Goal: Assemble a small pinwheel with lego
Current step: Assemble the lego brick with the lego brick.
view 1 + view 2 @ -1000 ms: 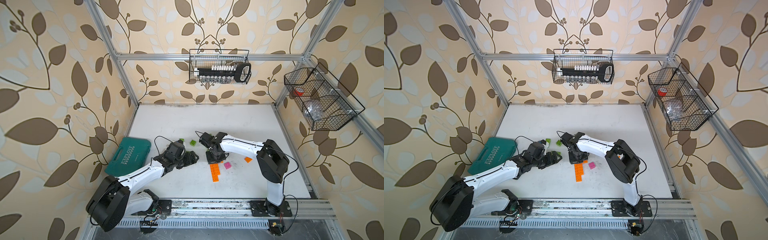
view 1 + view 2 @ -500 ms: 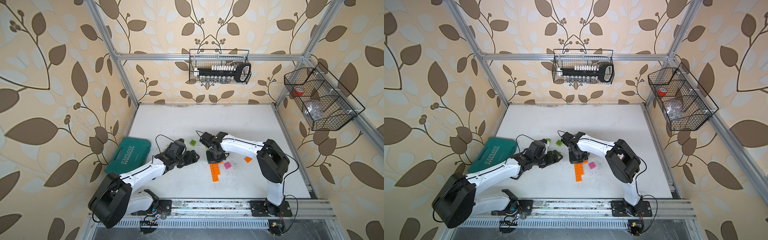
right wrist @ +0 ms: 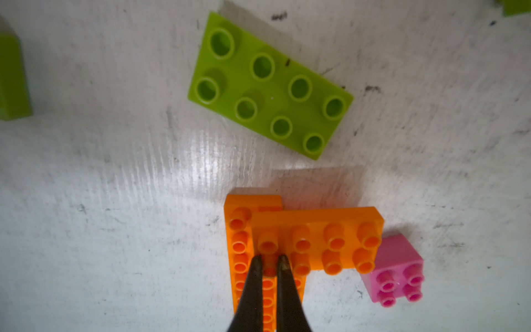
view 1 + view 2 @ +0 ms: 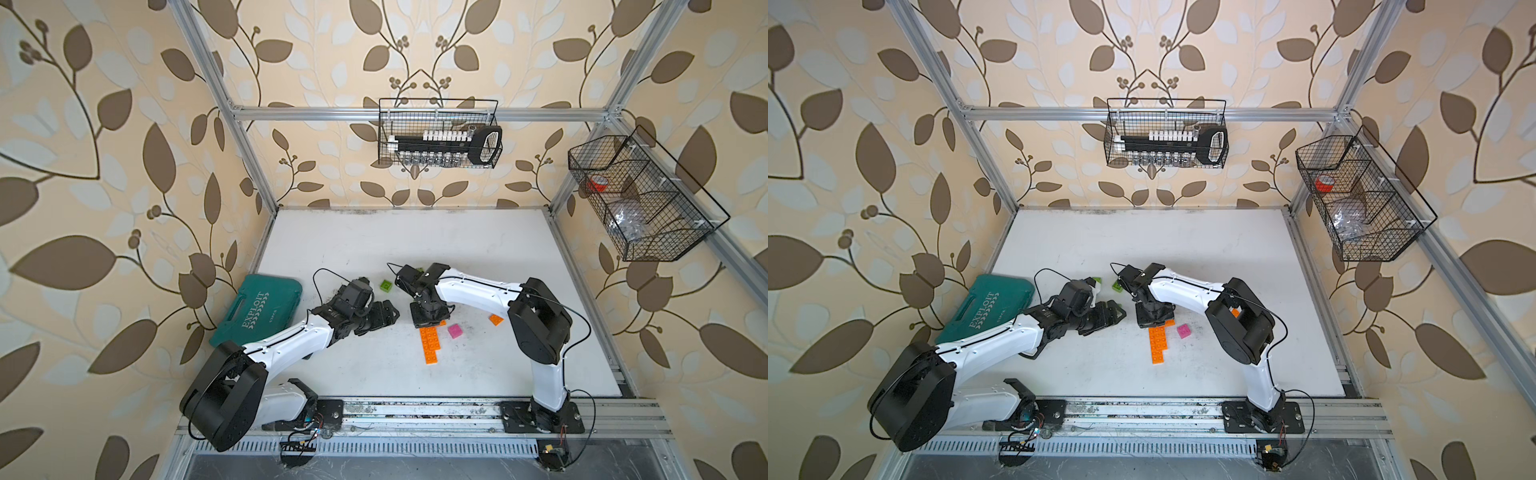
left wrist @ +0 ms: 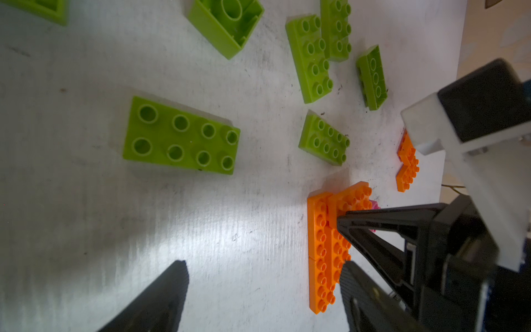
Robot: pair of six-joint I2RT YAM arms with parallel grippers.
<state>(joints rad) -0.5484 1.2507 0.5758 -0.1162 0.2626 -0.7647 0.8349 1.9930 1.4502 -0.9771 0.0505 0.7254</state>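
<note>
At table (image 4: pixel 374 249) centre: right fingers (image 3: pixel 253 290) pressed together, tips on orange bricks (image 3: pixel 316 244); left fingers (image 5: pixel 161 301) spread wide, empty, alongside.

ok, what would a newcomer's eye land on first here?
The bright orange brick cluster in the middle of the table, with the right gripper shut and its tips down on it. A pink square brick sits close beside it. Next come the lime-green bricks scattered ahead of the open left gripper, and the teal tool case at the table's left edge.
</note>
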